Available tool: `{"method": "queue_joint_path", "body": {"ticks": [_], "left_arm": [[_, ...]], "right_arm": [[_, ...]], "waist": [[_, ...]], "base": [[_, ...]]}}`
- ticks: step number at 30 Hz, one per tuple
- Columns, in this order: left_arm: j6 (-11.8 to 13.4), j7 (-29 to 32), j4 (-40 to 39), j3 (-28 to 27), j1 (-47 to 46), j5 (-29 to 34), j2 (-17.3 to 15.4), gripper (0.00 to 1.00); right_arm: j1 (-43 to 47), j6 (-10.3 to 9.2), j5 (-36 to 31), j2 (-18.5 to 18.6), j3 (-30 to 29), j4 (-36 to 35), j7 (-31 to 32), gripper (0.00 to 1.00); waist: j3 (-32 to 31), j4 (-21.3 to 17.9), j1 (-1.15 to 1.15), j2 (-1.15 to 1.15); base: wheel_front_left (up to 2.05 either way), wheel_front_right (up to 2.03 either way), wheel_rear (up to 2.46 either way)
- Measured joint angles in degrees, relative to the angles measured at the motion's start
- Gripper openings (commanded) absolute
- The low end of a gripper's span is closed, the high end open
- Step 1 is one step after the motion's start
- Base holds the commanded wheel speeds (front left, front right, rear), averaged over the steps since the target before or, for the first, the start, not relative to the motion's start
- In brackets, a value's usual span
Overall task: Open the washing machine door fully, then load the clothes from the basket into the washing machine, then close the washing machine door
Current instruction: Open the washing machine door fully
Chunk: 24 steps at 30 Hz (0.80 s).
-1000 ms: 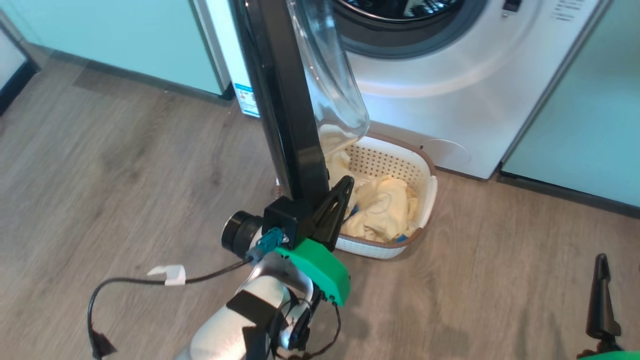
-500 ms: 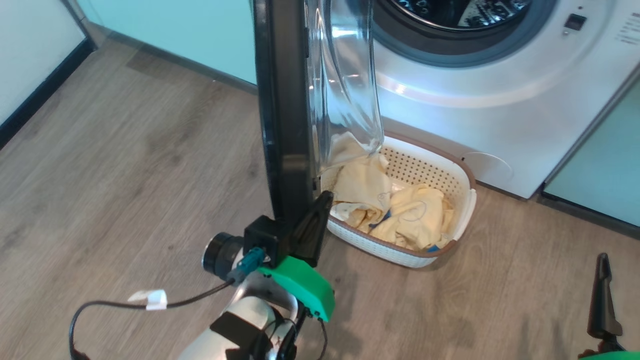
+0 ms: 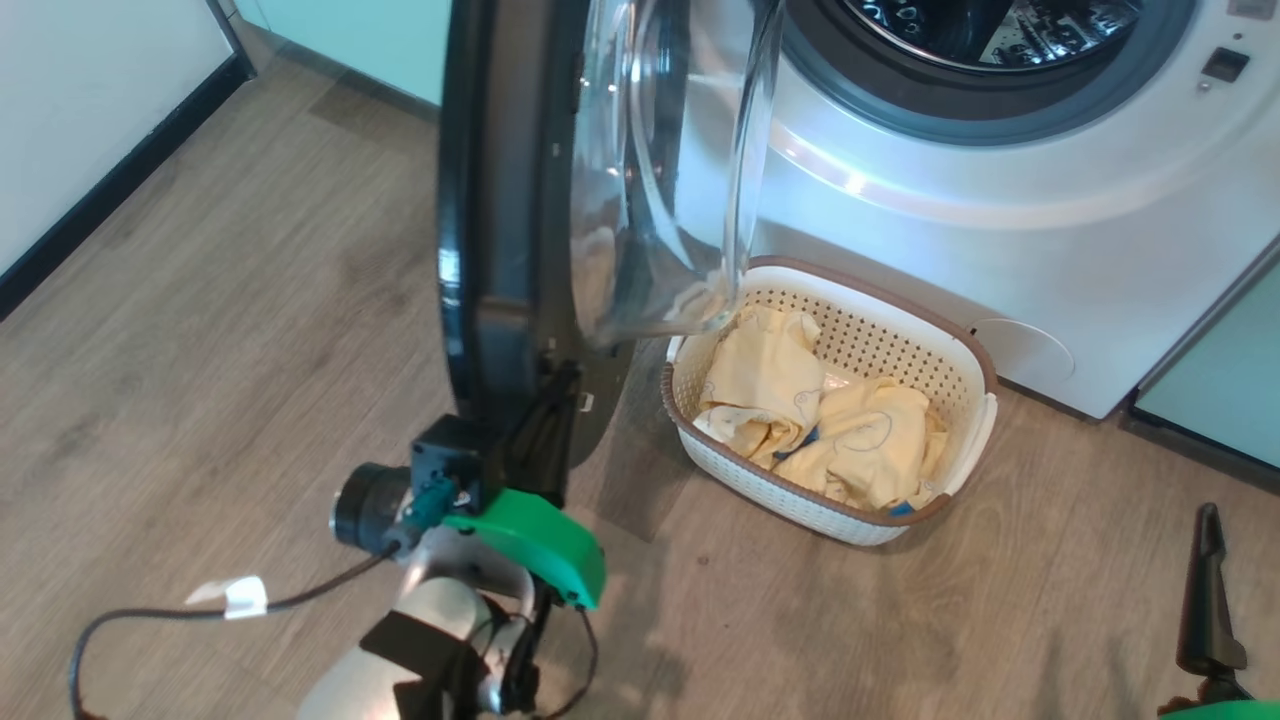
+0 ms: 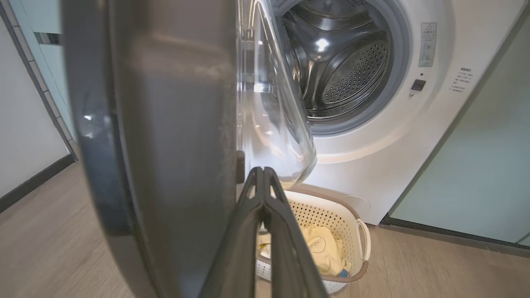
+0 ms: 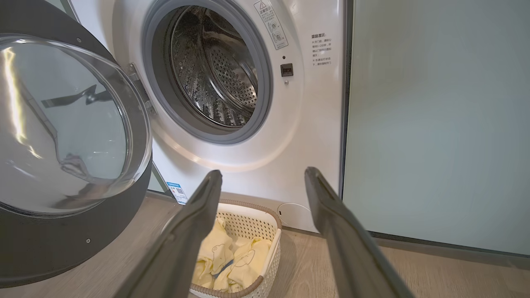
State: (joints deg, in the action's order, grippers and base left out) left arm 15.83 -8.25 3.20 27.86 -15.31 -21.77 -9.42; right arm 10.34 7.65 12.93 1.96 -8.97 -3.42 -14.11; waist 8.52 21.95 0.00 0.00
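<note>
The washing machine door (image 3: 510, 200) stands swung out, edge-on in the head view, with the left fingers (image 4: 248, 215) clenched together, empty, at its lower rim. Behind it gapes the washing machine (image 3: 1000, 230). A basket (image 3: 975, 370) of yellow clothes (image 3: 860, 440) sits on the floor (image 3: 250, 300) just before it. The right fingers (image 5: 192, 215) hang spread and empty.

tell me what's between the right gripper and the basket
Bare floor. In the head view nothing lies on the stretch between the open right gripper and the basket.
</note>
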Motion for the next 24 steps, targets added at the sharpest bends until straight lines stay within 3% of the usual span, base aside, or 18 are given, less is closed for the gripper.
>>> {"method": "queue_joint_path", "body": {"ticks": [24], "left_arm": [[3.1, -0.7, 9.3, -9.8, -4.2, -3.7, -4.7, 0.0]], "right_arm": [[0.0, 0.0, -0.4, 0.0, -0.3, -2.5, 2.1, 1.0]], "waist": [[1.9, 0.1, 0.0, 0.0]], "base": [[0.0, 0.0, 0.0]]}}
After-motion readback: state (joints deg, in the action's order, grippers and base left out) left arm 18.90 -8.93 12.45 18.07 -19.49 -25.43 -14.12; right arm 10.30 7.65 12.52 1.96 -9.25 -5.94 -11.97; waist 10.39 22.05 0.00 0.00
